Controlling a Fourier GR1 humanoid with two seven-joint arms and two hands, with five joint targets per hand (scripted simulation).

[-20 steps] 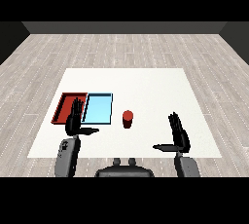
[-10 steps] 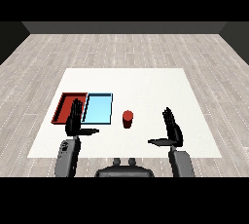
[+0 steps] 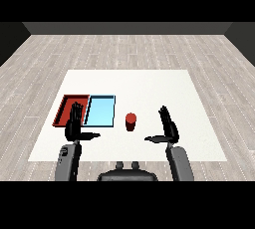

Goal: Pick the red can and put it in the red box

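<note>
The right robot hand [image 3: 168,126] is on the move: over the last second it has slid inward from out near the bench's right side, and now sits just to the right of the red can [image 3: 131,122], with a clear gap between them. Fingers are straight and pointing up, thumb stuck out toward the can, so it's open and holding nothing. That reads as the approach to the pick, with the hand shaping up to wrap round the can from its right.

The can itself hasn't budged: upright on the white bench [image 3: 149,83], near the front edge and about midway along it, just right of the light blue tray [image 3: 100,110].

Over on the left, the left robot hand [image 3: 74,123] is open too, fingers straight, thumb out, and it has barely shifted. It hovers by the front edge of the red tray [image 3: 64,108], which lies toward the bench's left edge, touching the blue one.

So nothing is grasped yet. The can must cross the blue tray to reach the red one.
</note>
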